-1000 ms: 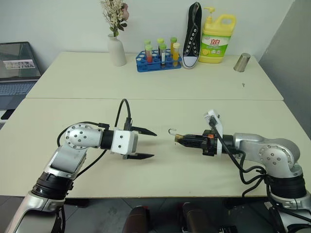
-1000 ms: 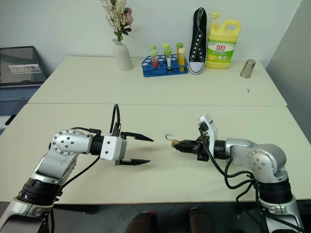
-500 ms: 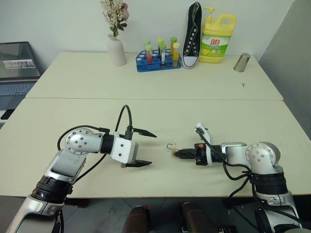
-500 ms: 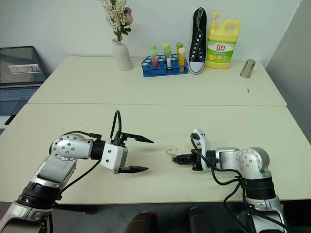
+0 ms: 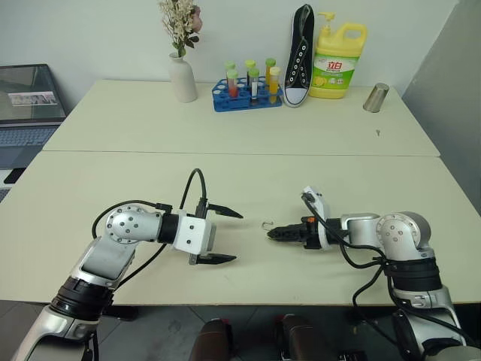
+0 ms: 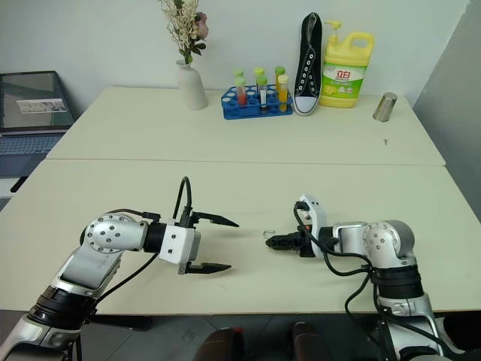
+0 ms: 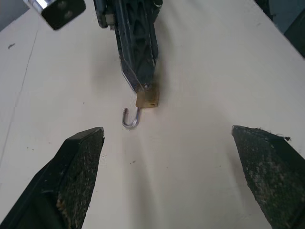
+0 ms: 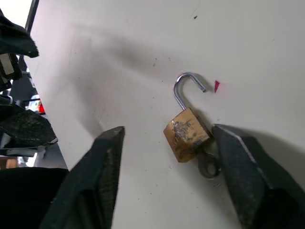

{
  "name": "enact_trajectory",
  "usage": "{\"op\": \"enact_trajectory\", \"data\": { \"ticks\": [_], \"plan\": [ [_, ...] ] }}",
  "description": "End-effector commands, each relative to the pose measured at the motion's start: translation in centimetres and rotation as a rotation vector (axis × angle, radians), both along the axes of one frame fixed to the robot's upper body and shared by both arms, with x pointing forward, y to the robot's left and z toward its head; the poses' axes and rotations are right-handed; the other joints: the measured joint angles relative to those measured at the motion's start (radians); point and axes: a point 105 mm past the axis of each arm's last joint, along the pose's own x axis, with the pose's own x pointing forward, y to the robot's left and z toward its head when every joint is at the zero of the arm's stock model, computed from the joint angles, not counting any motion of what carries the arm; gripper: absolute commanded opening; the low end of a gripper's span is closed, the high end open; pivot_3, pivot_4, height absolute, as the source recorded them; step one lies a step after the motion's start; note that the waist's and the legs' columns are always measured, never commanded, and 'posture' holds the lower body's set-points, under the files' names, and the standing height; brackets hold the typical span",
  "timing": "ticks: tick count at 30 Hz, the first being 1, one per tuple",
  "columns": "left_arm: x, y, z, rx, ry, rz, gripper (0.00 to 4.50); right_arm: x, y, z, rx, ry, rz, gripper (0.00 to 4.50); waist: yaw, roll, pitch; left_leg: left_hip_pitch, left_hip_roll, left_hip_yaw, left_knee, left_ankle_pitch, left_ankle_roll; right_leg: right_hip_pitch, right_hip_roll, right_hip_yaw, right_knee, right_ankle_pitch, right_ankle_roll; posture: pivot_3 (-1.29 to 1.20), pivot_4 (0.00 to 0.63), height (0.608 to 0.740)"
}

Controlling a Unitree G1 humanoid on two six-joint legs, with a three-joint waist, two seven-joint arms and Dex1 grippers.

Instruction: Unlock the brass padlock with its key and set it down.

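Head view: the left gripper [image 5: 228,236] is wide and empty. The padlock [image 5: 268,228] lies on the worktop [image 5: 316,180] by the right gripper [image 5: 276,233].

Right wrist view: fingers spread apart, shackle unhooked, key [image 8: 208,164] in the lock — set down. Next, just lift away.
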Motion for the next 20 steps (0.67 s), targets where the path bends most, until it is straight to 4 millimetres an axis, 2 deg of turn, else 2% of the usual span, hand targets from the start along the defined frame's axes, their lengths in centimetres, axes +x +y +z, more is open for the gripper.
{"op": "enact_trajectory", "data": {
  "ticks": [1, 4, 7, 11, 15, 20],
  "plan": [
    [0.3, -0.1, 0.7, -0.070, 0.073, 0.068, 4.50, -0.4, -2.0, 0.5, -0.116, -0.136, 0.009, 4.40, 0.002, 0.000, 0.000, 0.000, 0.000, 0.000, 0.000, 0.000, 0.000, 0.000, 0.000, 0.000, 0.000, 0.000, 0.000, 0.00, 0.150, 0.740],
    [0.7, 0.2, 0.4, -0.077, 0.100, 0.122, 4.50, -0.9, -2.2, 1.5, -0.113, -0.223, 0.055, 4.46, -0.001, 0.000, 0.000, 0.000, 0.000, -0.001, 0.000, 0.000, 0.000, 0.000, 0.000, 0.000, -0.001, 0.000, 0.000, 0.00, 0.150, 0.740],
    [0.4, 0.6, -0.4, -0.029, 0.143, 0.141, 4.50, -1.6, -2.8, 2.8, -0.169, -0.384, 0.113, 4.46, -0.003, 0.000, 0.000, 0.000, 0.000, 0.000, 0.000, 0.000, 0.000, 0.000, 0.000, 0.000, 0.000, 0.000, 0.000, 0.00, 0.150, 0.740],
    [0.0, 0.8, -0.4, -0.016, 0.155, 0.127, 4.50, -3.9, -3.0, 3.6, -0.237, -0.544, 0.267, 4.46, -0.003, 0.001, 0.000, 0.000, 0.001, 0.000, -0.001, 0.000, 0.000, -0.001, 0.001, 0.000, -0.001, 0.000, 0.000, 0.00, 0.150, 0.740],
    [0.0, 0.8, -0.3, -0.017, 0.177, 0.107, 4.50, -5.6, -3.0, 4.7, -0.217, -0.629, 0.343, 4.46, -0.001, 0.000, 0.001, 0.000, 0.001, 0.000, -0.001, 0.000, 0.000, 0.000, 0.001, 0.000, -0.001, 0.000, 0.000, 0.00, 0.150, 0.740],
    [0.0, 0.8, -0.1, -0.031, 0.213, 0.088, 4.50, -5.3, -3.4, 5.9, -0.204, -0.698, 0.292, 4.46, 0.000, 0.000, 0.001, 0.000, 0.001, 0.001, 0.000, 0.000, 0.000, 0.000, 0.001, 0.000, -0.001, 0.000, 0.000, 0.00, 0.150, 0.740]
  ]
}}
